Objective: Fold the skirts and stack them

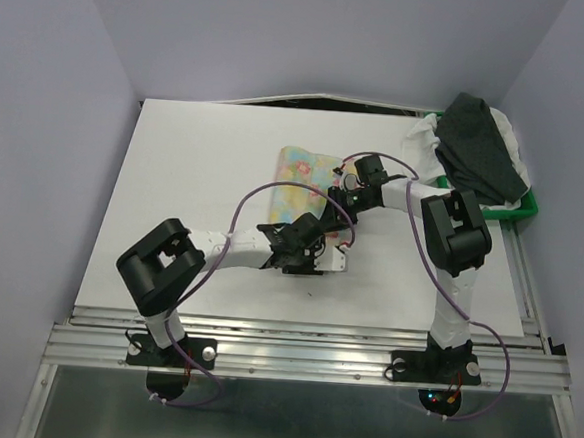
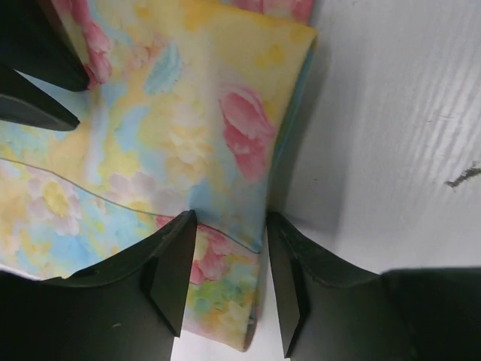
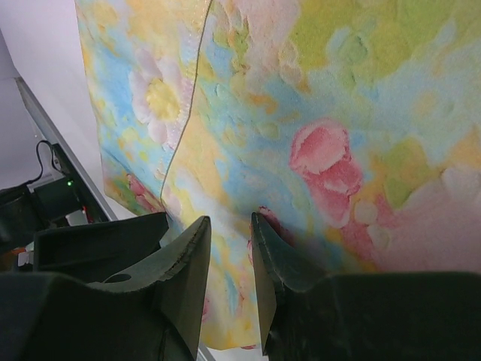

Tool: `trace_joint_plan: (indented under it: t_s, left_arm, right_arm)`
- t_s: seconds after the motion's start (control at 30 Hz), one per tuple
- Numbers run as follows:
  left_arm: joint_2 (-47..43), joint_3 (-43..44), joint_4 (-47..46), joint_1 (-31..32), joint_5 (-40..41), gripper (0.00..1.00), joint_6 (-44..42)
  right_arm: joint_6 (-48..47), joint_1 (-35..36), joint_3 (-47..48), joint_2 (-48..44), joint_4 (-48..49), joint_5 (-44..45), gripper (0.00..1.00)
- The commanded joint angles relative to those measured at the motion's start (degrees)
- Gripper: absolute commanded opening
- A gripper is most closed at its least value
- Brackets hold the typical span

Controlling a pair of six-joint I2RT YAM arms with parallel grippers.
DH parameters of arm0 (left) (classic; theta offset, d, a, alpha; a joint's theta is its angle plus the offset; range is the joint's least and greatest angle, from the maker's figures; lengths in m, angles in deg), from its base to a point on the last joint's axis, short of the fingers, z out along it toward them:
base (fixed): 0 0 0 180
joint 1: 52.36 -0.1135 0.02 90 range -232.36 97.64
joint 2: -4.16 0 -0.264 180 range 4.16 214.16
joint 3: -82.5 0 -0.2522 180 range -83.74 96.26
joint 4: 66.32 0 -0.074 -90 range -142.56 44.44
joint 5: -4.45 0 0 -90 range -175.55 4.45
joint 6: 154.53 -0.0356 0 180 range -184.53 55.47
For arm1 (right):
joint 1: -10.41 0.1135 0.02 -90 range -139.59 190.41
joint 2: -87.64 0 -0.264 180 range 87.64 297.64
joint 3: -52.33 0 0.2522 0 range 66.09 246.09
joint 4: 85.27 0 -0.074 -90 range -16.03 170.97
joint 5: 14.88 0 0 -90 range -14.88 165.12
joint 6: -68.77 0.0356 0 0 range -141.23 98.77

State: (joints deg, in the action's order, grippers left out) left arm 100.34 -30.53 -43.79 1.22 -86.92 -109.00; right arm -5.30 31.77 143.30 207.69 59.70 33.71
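White tabletop [image 1: 193,202] between lavender walls. From above, the floral skirt [image 1: 303,170] lies flat toward the far edge, near the middle. The left gripper [image 1: 316,239] and right gripper [image 1: 340,196] meet at its near right corner. At the far right corner, the charcoal skirt [image 1: 482,147] is heaped over the white skirt [image 1: 423,140] in the green tray [image 1: 526,207].

Left wrist: the fingers [image 2: 173,278] stand apart, astride the floral skirt's [image 2: 173,143] folded edge, with bare table showing in the gap.

Right wrist: the fingers [image 3: 274,271] leave a narrow gap against the floral skirt [image 3: 316,113]; I cannot tell whether they pinch it.
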Motion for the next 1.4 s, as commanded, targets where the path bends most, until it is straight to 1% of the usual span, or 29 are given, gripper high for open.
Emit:
trace_joint_plan:
  t_s: [0.0, 0.13, 0.2, 0.27, 0.3, 0.37, 0.4, 0.43, 0.63, 0.73, 0.83, 0.93, 1.0, 1.1, 1.23, 1.33, 1.37]
  left_arm:
    - [4.36, 0.05, -0.07, -1.02, -0.91, 0.54, -2.72]
    - [6.55, 1.37, 0.45, -2.95, -3.11, 0.5, -4.75]
    - [7.44, 2.07, 1.33, -3.83, -3.99, 0.47, -5.36]
    - [8.4, 3.47, 2.64, -4.54, -4.17, 0.36, -5.98]
    - [8.5, 4.7, 3.61, -5.15, -5.3, 0.23, -5.98]
    - [7.36, 5.67, 6.85, -5.51, -6.8, 0.12, -5.81]
    - [5.7, 6.46, 8.17, -5.51, -8.2, 0.01, -5.81]
    - [4.64, 6.73, 10.45, -5.42, -9.08, 0.0, -5.28]
    - [-0.55, 8.4, 18.81, -3.93, -14.54, 0.0, -1.77]
    - [-1.52, 8.14, 21.45, -3.4, -16.47, 0.0, 1.13]
    - [-2.4, 8.49, 24.18, -3.05, -18.23, 0.0, 3.24]
    - [-2.23, 9.36, 26.38, -2.78, -19.02, 0.0, 4.3]
    - [-1.79, 10.24, 27.08, -2.78, -19.46, 0.0, 4.83]
    - [0.14, 11.12, 27.08, -2.69, -19.99, 0.0, 5.8]
    - [4.7, 12.44, 26.03, -2.78, -21.92, 0.0, 6.59]
    - [7.17, 14.54, 27.96, -2.96, -25.42, 0.0, 5.45]
    - [7.7, 15.34, 29.96, -2.96, -26.22, 0.0, 4.49]
  right_arm:
    - [-4.32, 0.17, -0.92, 3.09, -3.95, 8.89, 0.35]
    - [-4.76, 0.17, -1.18, 3.17, -4.3, 9.33, 0.35]
    - [-5.02, 0.17, -1.45, 3.35, -4.3, 9.42, 0.35]
    - [-5.11, 0.17, -1.45, 3.61, -4.3, 9.42, 0.34]
    - [-5.37, 0.17, -1.45, 3.61, -4.3, 9.24, 0.34]
    - [-5.72, 0.17, -1.45, 3.79, -4.39, 8.89, 0.34]
    - [-5.99, 0.17, -1.53, 3.53, -4.39, 8.63, 0.34]
    - [-6.17, 0.17, -1.71, 3.26, -4.47, 8.36, 0.34]
    - [-7.57, 0.17, -1.45, -1.39, -4.39, 5.46, 0.34]
    - [-7.84, 0.17, 1.79, -3.24, -4.47, 5.11, 0.37]
    - [-8.19, 0.17, 6.45, -4.73, -4.3, 5.99, 0.42]
    - [-7.58, 0.17, 11.29, -3.69, -4.21, 5.29, 0.44]
    - [-5.73, 0.17, 12.52, -2.19, -3.86, 2.48, 0.44]
    - [-4.41, 0.17, 11.56, -1.14, -2.98, -0.24, 0.44]
    - [-6.07, 0.17, 6.91, -2.8, -2.89, 0.27, 0.43]
    - [-7.57, 0.17, 5.59, -3.85, -2.98, 1.42, 0.43]
    - [-7.92, 0.17, 5.76, -3.86, -2.98, 1.5, 0.43]
